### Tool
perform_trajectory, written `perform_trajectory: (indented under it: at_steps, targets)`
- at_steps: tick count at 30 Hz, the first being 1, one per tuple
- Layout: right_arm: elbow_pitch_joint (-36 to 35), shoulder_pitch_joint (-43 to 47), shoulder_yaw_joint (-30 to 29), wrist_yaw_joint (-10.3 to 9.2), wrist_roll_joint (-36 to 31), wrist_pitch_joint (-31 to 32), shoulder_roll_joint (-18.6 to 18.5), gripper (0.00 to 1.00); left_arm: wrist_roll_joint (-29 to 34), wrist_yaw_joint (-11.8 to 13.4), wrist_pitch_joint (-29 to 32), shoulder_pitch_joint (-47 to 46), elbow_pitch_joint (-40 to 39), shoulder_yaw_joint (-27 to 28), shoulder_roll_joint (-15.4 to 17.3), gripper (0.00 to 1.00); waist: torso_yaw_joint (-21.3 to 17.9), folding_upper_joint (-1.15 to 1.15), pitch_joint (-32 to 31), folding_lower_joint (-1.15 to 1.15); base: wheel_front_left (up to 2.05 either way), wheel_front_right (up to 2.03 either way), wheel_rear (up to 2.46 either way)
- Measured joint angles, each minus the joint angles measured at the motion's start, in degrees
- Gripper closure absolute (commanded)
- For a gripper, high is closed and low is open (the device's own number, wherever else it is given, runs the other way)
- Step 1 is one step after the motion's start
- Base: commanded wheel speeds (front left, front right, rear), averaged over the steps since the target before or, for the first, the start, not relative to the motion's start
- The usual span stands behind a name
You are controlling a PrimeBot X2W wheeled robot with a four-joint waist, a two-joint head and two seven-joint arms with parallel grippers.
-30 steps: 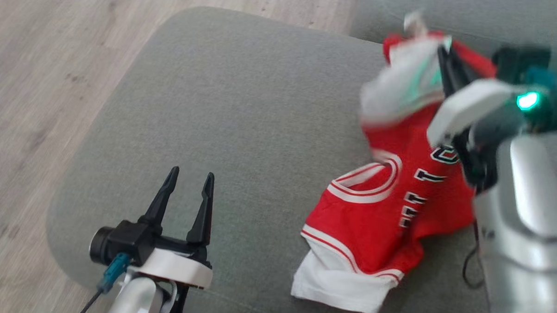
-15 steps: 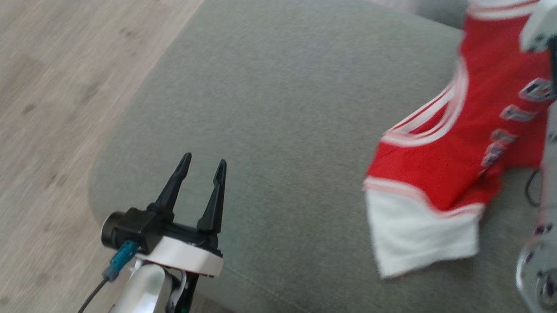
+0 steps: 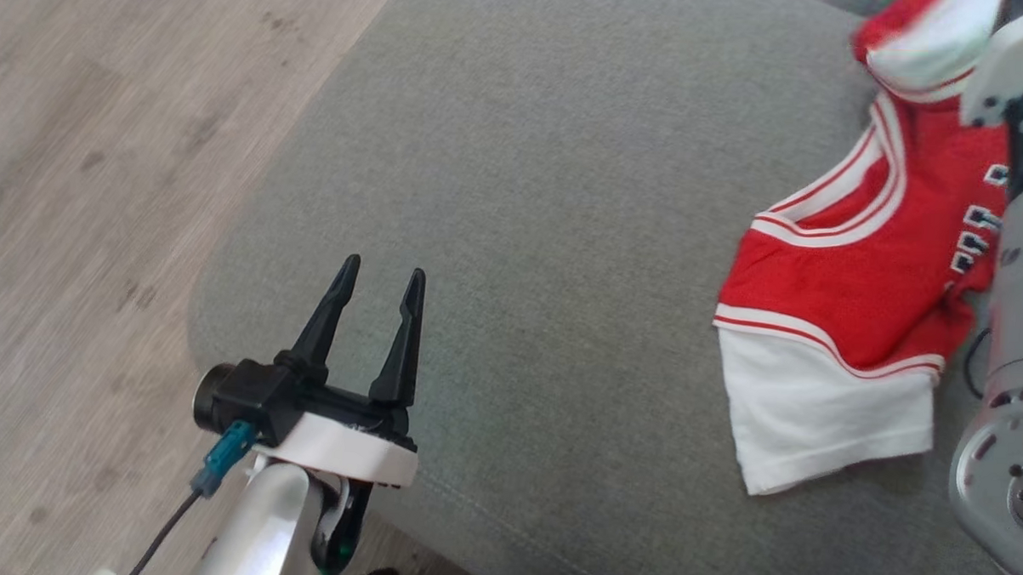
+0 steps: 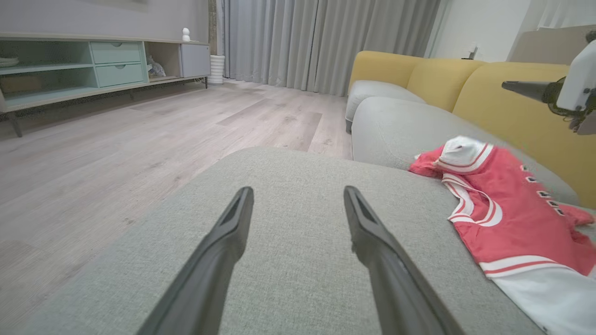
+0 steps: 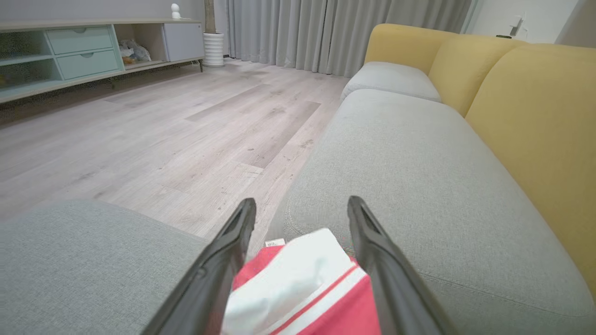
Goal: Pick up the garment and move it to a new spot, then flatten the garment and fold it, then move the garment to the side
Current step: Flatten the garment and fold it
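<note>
My right pincer (image 5: 301,201) hangs spread over the red garment (image 3: 843,291), bunched at the right edge of the grey cushion (image 3: 523,194). My left pincer (image 3: 384,268) is spread too. I'd grip two corners, then pull it flat.

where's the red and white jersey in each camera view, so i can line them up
head view: the jersey lies at the right edge, from the top corner down past the middle.
left wrist view: jersey at the right, middle to bottom corner.
right wrist view: jersey at bottom centre, between the right gripper fingers.
shared landmark: the grey cushion under it.
</note>
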Motion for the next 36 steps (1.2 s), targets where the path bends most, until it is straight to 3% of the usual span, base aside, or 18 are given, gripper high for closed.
perform_trajectory:
  at_steps: [10,13,15,16,20,23,29,36]
  targets:
    - [7.9,4.2,2.9,0.00,3.6,-12.4,1.3,0.00,1.6,0.0,0.0,0.4,0.0,1.4,-0.1,0.00,-5.4,0.00,-5.0,-0.01,0.00,0.00,0.00]
    - [9.6,6.5,6.2,0.00,11.0,-13.3,1.2,0.00,2.1,0.0,0.0,1.1,0.0,1.8,-0.1,0.00,-7.8,0.00,-7.0,-0.01,0.00,0.00,0.00]
    - [7.1,8.9,11.3,0.00,18.6,-13.4,1.4,0.00,2.2,0.0,0.0,1.8,0.0,1.8,-0.1,0.00,-9.4,0.00,-8.2,-0.01,0.00,0.00,0.00]
    - [7.1,8.9,11.3,0.00,18.6,-13.4,1.4,0.00,2.2,0.0,0.0,1.8,0.0,1.8,-0.1,0.00,-9.4,0.00,-8.2,-0.01,0.00,0.00,0.00]
    - [-5.6,18.5,21.1,0.00,33.1,-13.5,1.5,0.00,3.1,0.1,0.0,2.8,0.0,2.0,0.0,0.00,-12.7,0.00,-10.3,-0.02,0.00,0.00,0.00]
    - [-15.3,30.5,24.1,0.00,39.4,-13.5,1.7,0.00,3.3,0.6,0.0,3.4,-0.3,2.3,0.0,0.00,-15.1,0.00,-11.6,-0.02,0.00,0.00,0.00]
    - [-31.9,52.7,28.2,0.00,46.6,-13.5,2.2,0.00,3.6,1.0,0.0,5.7,-0.9,3.8,0.1,0.00,-19.8,0.00,-12.6,-0.01,0.00,0.00,0.00]
    - [-39.2,58.8,31.1,0.00,48.2,-13.5,2.6,0.00,4.4,1.0,0.0,8.4,-1.1,4.5,0.2,0.00,-22.6,0.00,-12.0,-0.01,0.00,0.00,0.00]
